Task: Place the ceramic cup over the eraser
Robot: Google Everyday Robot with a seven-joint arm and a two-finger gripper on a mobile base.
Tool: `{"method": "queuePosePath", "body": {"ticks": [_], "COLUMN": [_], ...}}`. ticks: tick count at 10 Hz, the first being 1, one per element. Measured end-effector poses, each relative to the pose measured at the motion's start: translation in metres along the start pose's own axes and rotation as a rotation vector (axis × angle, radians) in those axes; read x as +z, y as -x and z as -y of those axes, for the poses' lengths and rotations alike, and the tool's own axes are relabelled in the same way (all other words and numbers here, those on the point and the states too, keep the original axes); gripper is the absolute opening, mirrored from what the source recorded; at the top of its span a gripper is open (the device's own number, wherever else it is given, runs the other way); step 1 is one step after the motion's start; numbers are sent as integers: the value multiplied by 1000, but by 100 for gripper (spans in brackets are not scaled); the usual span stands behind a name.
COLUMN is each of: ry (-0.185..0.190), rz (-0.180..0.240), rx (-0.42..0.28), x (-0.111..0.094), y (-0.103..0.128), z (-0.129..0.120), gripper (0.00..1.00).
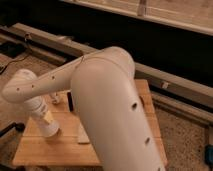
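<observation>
My arm (107, 100) fills the middle of the camera view and reaches down to the left. The gripper (49, 129) is at its white lower end, low over the left part of the wooden table (55, 152). A white tapered shape sits at the gripper's tip; I cannot tell whether it is the ceramic cup. The eraser (70, 102), a narrow black bar, lies on the table to the right of and behind the gripper, apart from it, partly hidden by the arm.
A flat pale grey block (83, 135) lies on the table right of the gripper. A small white figure (55, 98) stands behind it. A metal rail (170, 82) runs along the back. Speckled floor surrounds the table.
</observation>
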Motion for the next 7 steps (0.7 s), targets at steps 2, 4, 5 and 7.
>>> {"method": "queuePosePath", "body": {"ticks": [2,4,5,7], "ry": [-39,-83,-99,-118], "rz": [-36,-67,-84,-110], "rx": [15,49,72,110], "x": [-40,-78,-92,-105], "y": [-11,-33,-51,-83], "z": [-4,-12,-16,-19], "gripper": [0,0,0,0]}}
